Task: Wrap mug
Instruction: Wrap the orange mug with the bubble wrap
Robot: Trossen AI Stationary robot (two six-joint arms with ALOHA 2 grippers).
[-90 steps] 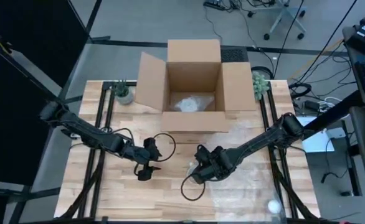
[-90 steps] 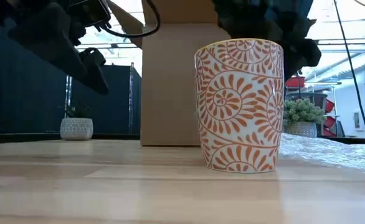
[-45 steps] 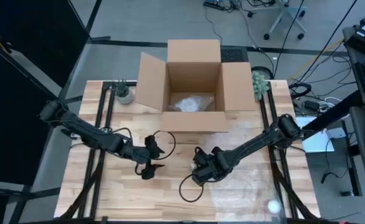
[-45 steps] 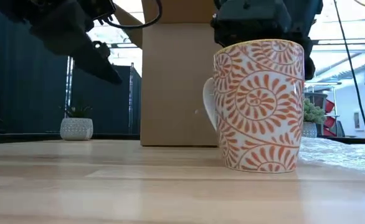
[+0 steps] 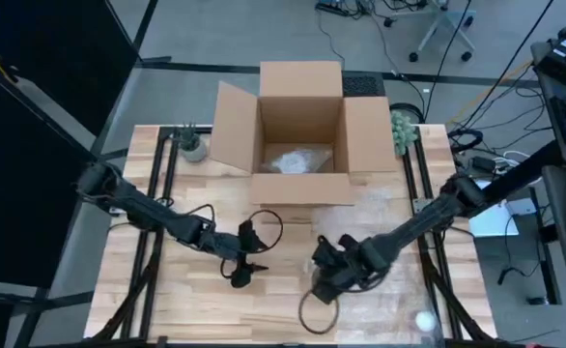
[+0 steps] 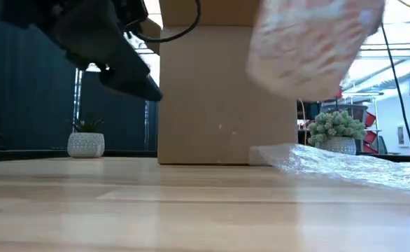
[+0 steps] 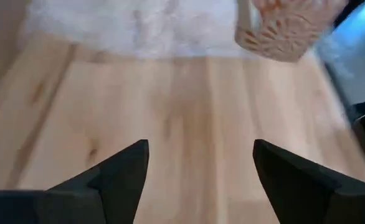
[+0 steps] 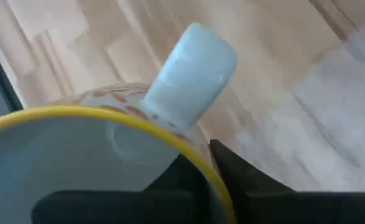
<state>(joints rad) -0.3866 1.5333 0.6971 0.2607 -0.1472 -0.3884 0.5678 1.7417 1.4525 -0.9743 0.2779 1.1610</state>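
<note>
Two arms are over the table, and only the right one carries anything. Its right gripper [image 5: 329,274] sits at about five o'clock from table centre, fingers pinched across the rim of the mug [image 6: 310,45] — one finger inside the wall, one outside, as the right wrist view shows, with the handle [image 8: 192,74] standing out beside them. The mug hangs clear of the wood in the low view, tilted and blurred; a rim pinch of this kind leaves the body free, which I judge suits setting it down on the bubble wrap [image 5: 389,290] spread over the table's four-to-five o'clock quarter. Wrapping is not yet begun. The left gripper [image 5: 240,274] hovers at about seven o'clock, just beside the centre line, jaws spread wide and holding nothing — plausibly waiting to take a sheet edge. An open cardboard box [image 5: 300,130] occupies twelve o'clock, some crumpled wrap lying inside it; one small potted plant [image 5: 192,145] stands at its ten o'clock corner, another potted plant [image 5: 404,130] at its two o'clock corner. A pale ball-like item [image 5: 424,320] rests near the wrap's near edge; what it is cannot be told. Nothing stands between mug and sheet, though a loose cable loop [image 5: 314,311] lies just beside the right gripper and could snag.
</note>
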